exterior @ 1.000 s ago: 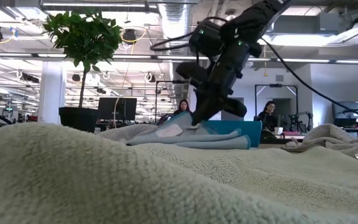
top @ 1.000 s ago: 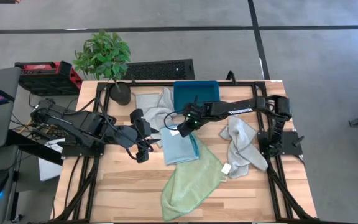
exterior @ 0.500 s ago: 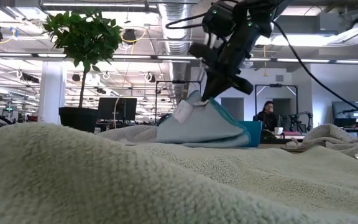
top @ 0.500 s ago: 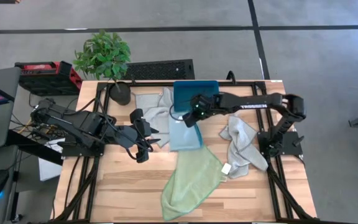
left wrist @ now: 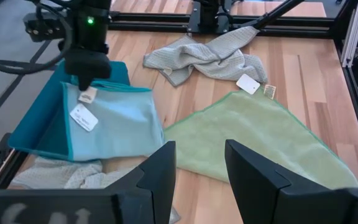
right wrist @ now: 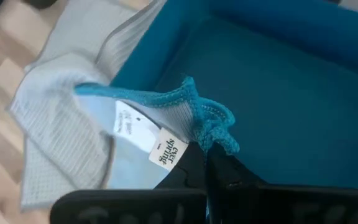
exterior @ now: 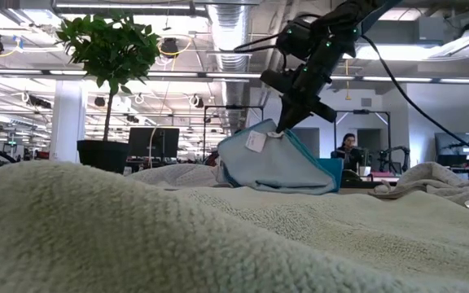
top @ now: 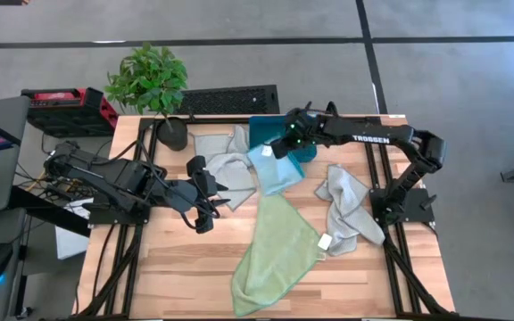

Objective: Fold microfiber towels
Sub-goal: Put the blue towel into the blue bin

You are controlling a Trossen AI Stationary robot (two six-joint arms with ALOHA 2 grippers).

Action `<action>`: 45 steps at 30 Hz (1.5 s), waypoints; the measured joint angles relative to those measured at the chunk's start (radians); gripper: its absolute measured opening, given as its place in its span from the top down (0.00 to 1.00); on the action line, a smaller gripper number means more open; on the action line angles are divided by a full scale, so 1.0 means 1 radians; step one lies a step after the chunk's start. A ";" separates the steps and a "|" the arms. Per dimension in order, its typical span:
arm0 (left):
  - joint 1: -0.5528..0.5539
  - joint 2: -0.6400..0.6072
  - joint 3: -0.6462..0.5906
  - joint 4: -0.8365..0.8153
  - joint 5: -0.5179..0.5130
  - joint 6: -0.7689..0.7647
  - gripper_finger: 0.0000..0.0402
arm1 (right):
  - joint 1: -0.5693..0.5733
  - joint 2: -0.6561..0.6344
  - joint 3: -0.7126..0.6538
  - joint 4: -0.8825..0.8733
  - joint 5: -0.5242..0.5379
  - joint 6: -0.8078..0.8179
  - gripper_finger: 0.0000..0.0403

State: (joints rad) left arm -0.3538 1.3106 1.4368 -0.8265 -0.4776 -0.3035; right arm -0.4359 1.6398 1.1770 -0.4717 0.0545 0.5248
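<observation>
Microfiber towels: right tool (top: 286, 144) grips the folded blue towel (top: 273, 169) over the teal bin (top: 303, 130), release next; left tool (top: 211, 207) waits open.

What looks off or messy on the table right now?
Nothing damaged. The crumpled pale grey microfiber towel lies bunched by the right arm's base; the light green microfiber towel sprawls unfolded. The right gripper holds the light blue microfiber towel half over the teal plastic bin's edge.

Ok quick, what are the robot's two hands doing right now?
Left gripper: open, holding nothing, high over the table.
Right gripper: shut on the blue towel, lifting it at the teal bin.
</observation>
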 joint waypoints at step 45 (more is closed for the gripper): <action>0.000 0.000 0.000 0.001 -0.006 0.012 0.67 | -0.312 0.092 -0.002 0.077 -0.026 -0.014 0.98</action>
State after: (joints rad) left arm -0.3538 1.3106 1.4368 -0.8257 -0.4835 -0.2915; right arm -0.7479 1.7315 1.1754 -0.3949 0.0282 0.5107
